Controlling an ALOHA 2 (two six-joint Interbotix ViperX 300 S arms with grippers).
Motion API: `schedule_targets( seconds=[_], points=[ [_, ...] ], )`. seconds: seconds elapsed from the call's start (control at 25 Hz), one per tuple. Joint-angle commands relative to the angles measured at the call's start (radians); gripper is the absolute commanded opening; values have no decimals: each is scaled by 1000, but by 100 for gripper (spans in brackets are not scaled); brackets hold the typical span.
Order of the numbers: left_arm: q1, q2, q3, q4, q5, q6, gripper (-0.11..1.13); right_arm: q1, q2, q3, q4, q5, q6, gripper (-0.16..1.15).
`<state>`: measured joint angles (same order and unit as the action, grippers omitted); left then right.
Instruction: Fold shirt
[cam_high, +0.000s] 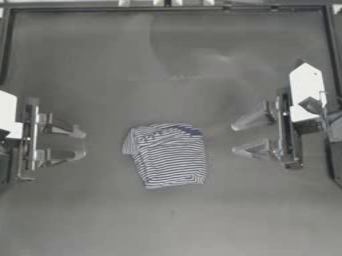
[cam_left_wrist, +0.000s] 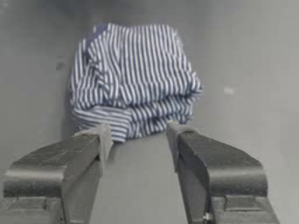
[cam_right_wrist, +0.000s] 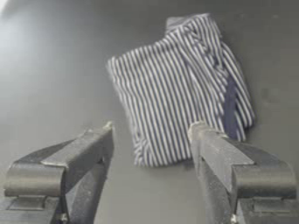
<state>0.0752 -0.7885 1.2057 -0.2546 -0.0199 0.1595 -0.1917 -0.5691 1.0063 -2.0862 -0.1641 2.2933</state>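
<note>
Surface: dark grey surface, matte, with soft glare toward the upper middle of the frame.
Shirt: striped shirt folded into a compact, slightly rumpled bundle at centre frame, lying flat, touched by neither arm.
Left gripper: left gripper at the left edge, fingers spread wide, holding nothing, well apart from the bundle.
Right gripper: right gripper at the right, fingers wide apart, empty, near the shirt's right side.

One folded striped shirt lies on one table, with two claws, left claw and right claw.
</note>
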Motion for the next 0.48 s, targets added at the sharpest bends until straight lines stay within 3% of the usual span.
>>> schedule_targets(
  seconds=[0.04,0.48],
  points=[
    [2,-28,-3,-9,-3,-2,82,-2,-15,-8,2,3,-2,87],
    [18,-71,20,-11,20,-2,82,-21,-106,35,15,3,-2,87]
  ],
)
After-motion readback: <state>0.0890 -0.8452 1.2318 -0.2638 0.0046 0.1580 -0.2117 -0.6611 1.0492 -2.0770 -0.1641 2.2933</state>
